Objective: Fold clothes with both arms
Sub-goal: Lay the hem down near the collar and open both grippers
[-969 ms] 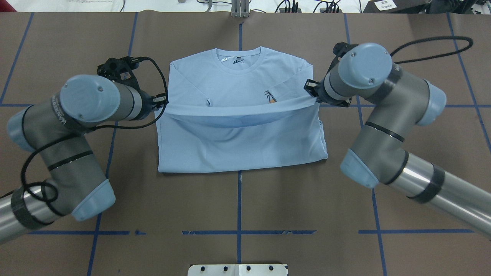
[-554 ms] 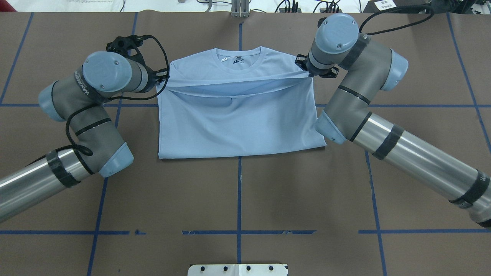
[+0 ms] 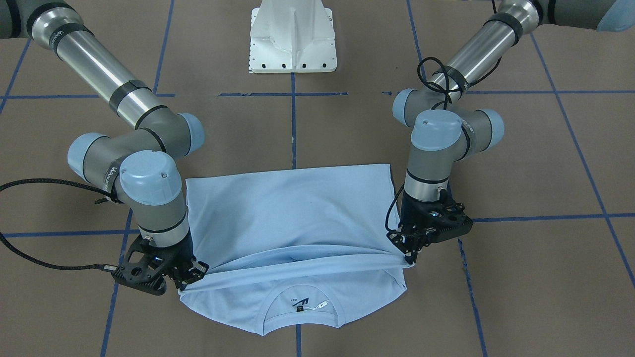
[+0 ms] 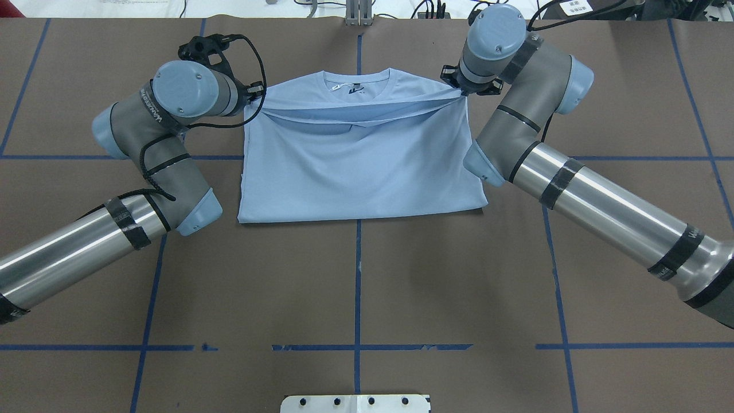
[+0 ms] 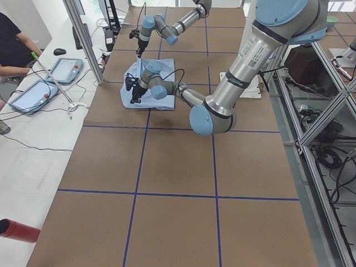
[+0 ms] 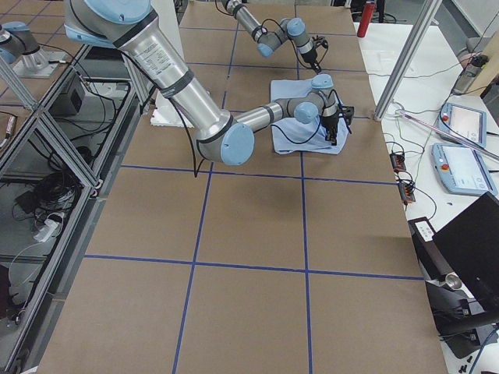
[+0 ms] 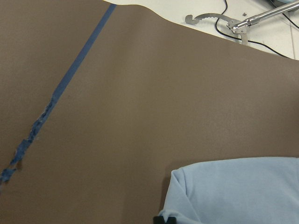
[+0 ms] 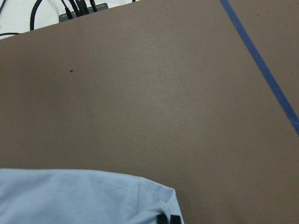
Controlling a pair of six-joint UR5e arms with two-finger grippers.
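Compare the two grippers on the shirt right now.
The left gripper pinches the T-shirt's folded-over edge at the robot's left corner, the right gripper at the opposite corner. The right gripper holds its corner slightly nearer the collar than the left gripper. Both are shut on fabric.

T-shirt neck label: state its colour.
The neck label is dark, near navy; exterior front-facing view shows it best.

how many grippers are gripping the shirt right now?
2. The left gripper pinches the folded-over edge of the T-shirt at its corner on the overhead view's left; the right gripper pinches the opposite corner. Both are near the collar.
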